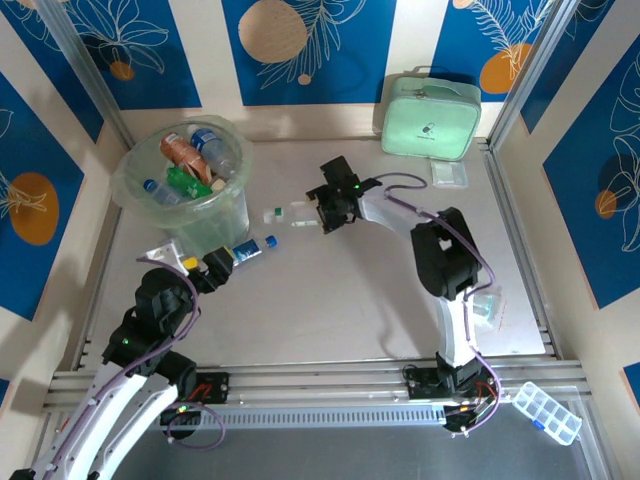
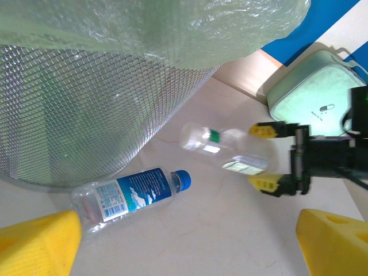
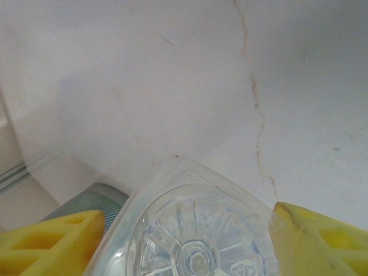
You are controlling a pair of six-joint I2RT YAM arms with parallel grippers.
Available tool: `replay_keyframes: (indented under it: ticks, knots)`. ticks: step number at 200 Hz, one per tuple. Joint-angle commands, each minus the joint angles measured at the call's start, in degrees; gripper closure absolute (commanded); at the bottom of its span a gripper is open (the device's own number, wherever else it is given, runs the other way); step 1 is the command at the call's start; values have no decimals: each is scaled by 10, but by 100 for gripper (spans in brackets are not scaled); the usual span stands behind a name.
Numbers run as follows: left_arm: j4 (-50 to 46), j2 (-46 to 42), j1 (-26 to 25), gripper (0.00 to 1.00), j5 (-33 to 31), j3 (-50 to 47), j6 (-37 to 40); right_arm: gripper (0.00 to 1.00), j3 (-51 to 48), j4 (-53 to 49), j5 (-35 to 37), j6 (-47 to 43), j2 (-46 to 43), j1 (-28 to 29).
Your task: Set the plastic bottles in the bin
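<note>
The right gripper [image 3: 184,233] grasps a clear bottle [image 2: 221,148]: in the right wrist view both yellow fingers [image 3: 54,241] press against its sides, with its ribbed base turned toward the camera. The left wrist view shows the same grip from the far side, a fingertip on each flank of the bottle. Whether the bottle rests on the table [image 1: 340,300] or hangs just above it cannot be told. It sits near the middle of the table, to the right of the bin [image 1: 128,170] and apart from it. The left gripper [image 1: 213,266] is released, its fingers spread wide with nothing between them. Just ahead of it a blue-capped bottle [image 2: 129,192] with a blue label lies on its side on the table, just beside the bin's meshed wall, cap pointing toward the clear bottle. The bin stands at the far left of the table, lined with a plastic bag, and several crushed bottles [image 1: 192,160] lie inside it. A mint-green case [image 1: 432,117] stands at the far edge, behind the right arm.
</note>
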Motion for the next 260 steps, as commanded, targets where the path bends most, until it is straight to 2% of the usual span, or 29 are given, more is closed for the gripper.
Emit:
replay_keyframes:
  ticks: [1,40,52,87,108,130,148,171,203,224,260]
  knots:
    - [6,10,-3,2,3,-4,16,58,-6,-44,35,-102,-72,-5]
    - [47,32,-3,0,57,-12,40,58,-36,-109,80,-243,-144,0]
    - [76,49,-4,4,94,-17,51,58,-59,-110,89,-280,-167,5]
    - [130,150,-20,6,161,-7,68,59,-140,-79,90,-388,-233,22]
    - [157,216,-56,5,176,6,88,59,-190,-47,89,-443,-262,34]
    - [186,275,-119,3,153,20,113,59,-246,22,39,-494,-284,37]
    - [205,327,-149,0,173,39,128,59,-280,70,5,-529,-294,41]
    - [263,383,-154,1,239,43,128,59,-288,95,-19,-564,-292,58]
    - [263,424,-155,1,235,57,149,59,-302,142,-50,-588,-301,90]
    - [283,429,-155,1,251,51,157,58,-321,174,-73,-594,-322,98]
    - [287,416,-155,1,239,44,171,59,-347,207,-117,-612,-361,104]
